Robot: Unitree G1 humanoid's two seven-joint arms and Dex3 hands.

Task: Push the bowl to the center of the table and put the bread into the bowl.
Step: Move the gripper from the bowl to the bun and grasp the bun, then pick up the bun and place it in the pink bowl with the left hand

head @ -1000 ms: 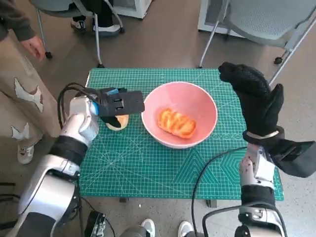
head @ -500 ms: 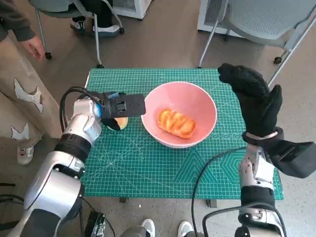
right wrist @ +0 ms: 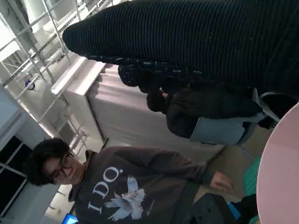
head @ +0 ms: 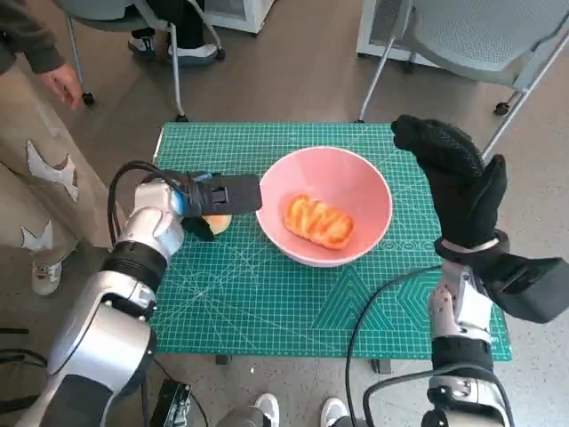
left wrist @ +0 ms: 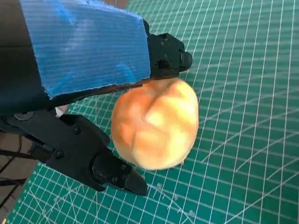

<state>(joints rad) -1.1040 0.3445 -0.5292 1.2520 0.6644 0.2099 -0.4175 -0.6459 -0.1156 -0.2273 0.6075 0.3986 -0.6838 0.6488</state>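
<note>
Pink bowl near mat centre, glazed twisted bread inside. Second round bun just left of bowl, gripped by left hand, black fingers closed around it. Right hand raised upright beside bowl, fingers apart, holds nothing. Green gridded cutting mat covers table. Grey chairs behind; person in hoodie nearby.

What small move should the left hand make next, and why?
Probably close and lift. The left hand has its fingers around a bread roll that seems to sit on the green mat, beside the pink bowl, which already holds one pastry.
</note>
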